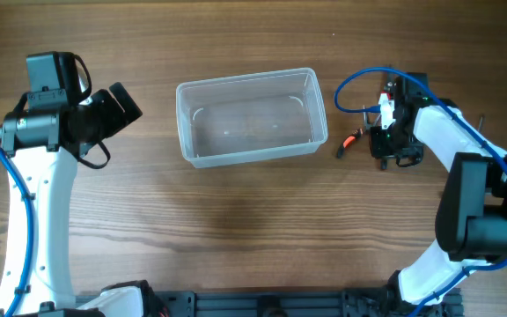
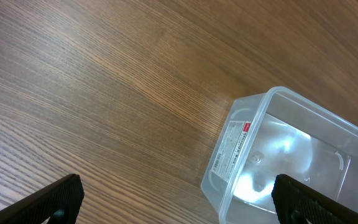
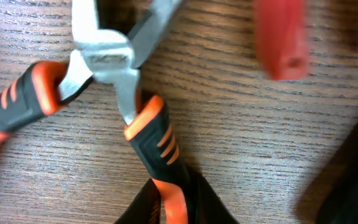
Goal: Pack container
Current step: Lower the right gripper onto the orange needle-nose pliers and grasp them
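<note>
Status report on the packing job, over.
Left pincer open, apart from the container. Right pincer down at the orange-handled pliers, grip unclear. Container empty, opening unobstructed.

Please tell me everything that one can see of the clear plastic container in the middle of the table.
The clear, see-through plastic rectangular tub has rounded corners and a thicker rim. It stands upright, open top upward, near the middle of the brown wooden table, its long sides running left to right, slightly turned. It is empty. A white label with a small red mark sits on one short end wall. Only the table touches it; no lid is in view.
</note>
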Robot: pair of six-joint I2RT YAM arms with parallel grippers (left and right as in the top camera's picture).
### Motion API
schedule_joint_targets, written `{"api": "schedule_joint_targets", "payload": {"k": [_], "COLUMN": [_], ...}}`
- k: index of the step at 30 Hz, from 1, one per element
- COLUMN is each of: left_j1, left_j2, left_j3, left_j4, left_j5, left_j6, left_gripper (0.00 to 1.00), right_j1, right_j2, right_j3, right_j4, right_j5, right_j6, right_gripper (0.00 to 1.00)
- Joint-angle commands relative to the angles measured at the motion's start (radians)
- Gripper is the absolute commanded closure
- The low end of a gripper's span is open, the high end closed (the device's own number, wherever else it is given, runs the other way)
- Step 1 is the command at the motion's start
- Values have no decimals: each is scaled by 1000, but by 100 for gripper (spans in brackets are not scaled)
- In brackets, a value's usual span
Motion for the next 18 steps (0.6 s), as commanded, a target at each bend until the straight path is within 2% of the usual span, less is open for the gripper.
{"api": "schedule_joint_targets", "payload": {"k": [1,3,13,18], "left_j1": [5,5,5,5], "left_j2": [-18,-18,-18,-18], "left_j3": [7,7,7,7], "left_j4": [-1,-1,-1,0], "left_j5": [9,9,9,9], "left_j6": [-17,-17,-16,-16], "left_gripper": [0,0,0,0], "right_j1": [-2,-2,-1,5], "right_j2": [64,64,53,-14], "right_j3": [-22,-22,2,68], "right_j4": [-6,-6,-19,-69], "right_j5": [-17,-17,-17,-16], "right_j6": [21,24,102,102], "right_gripper": [92,96,96,96]}}
